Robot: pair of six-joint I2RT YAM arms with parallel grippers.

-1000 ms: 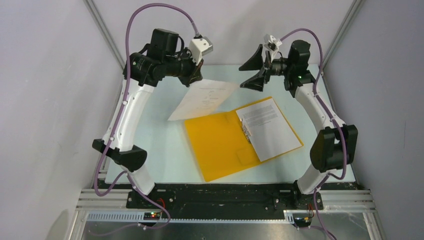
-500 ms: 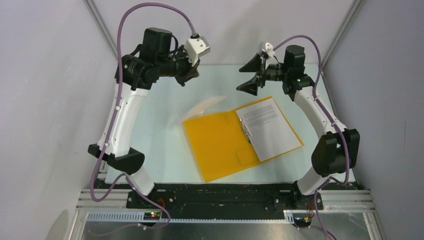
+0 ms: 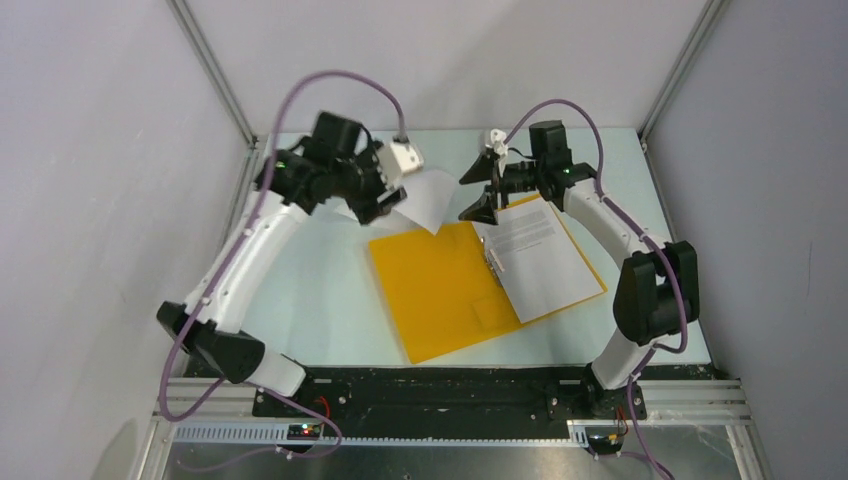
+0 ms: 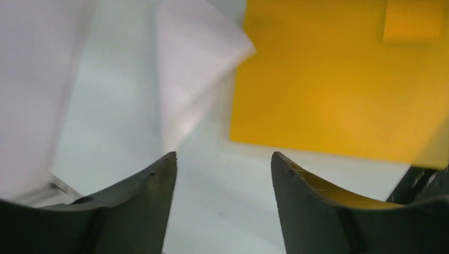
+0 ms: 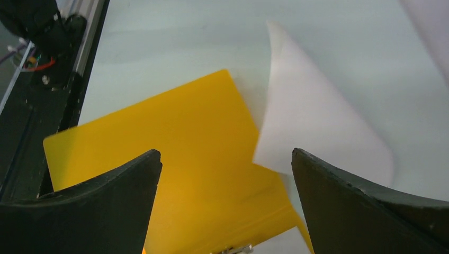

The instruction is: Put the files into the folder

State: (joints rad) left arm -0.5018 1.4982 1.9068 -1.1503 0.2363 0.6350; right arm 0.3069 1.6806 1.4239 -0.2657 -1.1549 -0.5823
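Note:
The yellow folder (image 3: 440, 290) lies open in the middle of the table, its metal clip (image 3: 492, 262) along the spine. A printed sheet (image 3: 540, 255) rests on the folder's right half. A second white sheet (image 3: 430, 198), curled and blurred, sits loose at the folder's far left corner, and no finger holds it. My left gripper (image 3: 388, 205) is just left of it, open and empty. In the left wrist view my left gripper (image 4: 223, 156) frames bare table, with the sheet (image 4: 196, 69) and folder (image 4: 339, 79) beyond. My right gripper (image 3: 472, 193) hangs open over the folder's far edge (image 5: 174, 159), beside the sheet (image 5: 317, 132).
The pale table (image 3: 330, 290) is walled in by a grey enclosure with metal posts (image 3: 215, 80). A black base rail (image 3: 440, 395) runs along the near edge. Purple cables (image 3: 340, 85) loop above both arms.
My left gripper has opened and let go of the sheet, dropping lower and nearer the folder. The sheet has shifted to the folder's far corner. My right gripper has come down toward the folder.

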